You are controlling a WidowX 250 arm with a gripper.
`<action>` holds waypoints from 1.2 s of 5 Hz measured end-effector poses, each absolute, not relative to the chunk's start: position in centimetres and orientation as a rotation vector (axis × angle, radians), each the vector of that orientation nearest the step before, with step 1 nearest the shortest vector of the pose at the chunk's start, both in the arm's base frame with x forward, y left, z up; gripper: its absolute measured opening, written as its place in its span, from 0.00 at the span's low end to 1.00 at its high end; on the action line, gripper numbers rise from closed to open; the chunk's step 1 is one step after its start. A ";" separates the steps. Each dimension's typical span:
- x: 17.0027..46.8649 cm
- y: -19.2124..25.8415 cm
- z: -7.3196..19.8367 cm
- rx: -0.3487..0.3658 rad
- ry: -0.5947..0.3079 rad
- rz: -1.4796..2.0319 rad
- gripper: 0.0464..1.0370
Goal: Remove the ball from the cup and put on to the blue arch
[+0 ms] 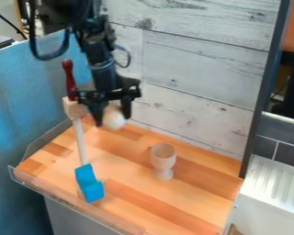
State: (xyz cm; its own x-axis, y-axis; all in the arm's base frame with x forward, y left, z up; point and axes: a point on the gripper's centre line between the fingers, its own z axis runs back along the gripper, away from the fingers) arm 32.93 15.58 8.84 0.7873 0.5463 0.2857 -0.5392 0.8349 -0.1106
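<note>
My gripper (112, 120) hangs in the upper left of the camera view, above the back left of the wooden surface. It is shut on a pale ball (115, 118), which is held in the air between its two fingers. The egg-cup-shaped wooden cup (163, 158) stands upright on the surface, to the right of the gripper and lower in the view. The blue arch (89, 184) lies at the front left, below the gripper in the view and left of the cup.
A pale stick (80, 142) runs from the blue arch up to a wooden block (75, 109) with a dark red handle (70, 80) above it, left of the gripper. A clear rim (76, 207) edges the front; a whitewashed plank wall (198, 69) rises behind.
</note>
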 end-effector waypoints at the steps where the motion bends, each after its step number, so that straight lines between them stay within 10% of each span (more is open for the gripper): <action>1: 31.6 16.3 7.6 0.013 -0.290 0.591 0.71; 6: 29.6 16.2 1.4 0.132 -0.209 0.559 0.71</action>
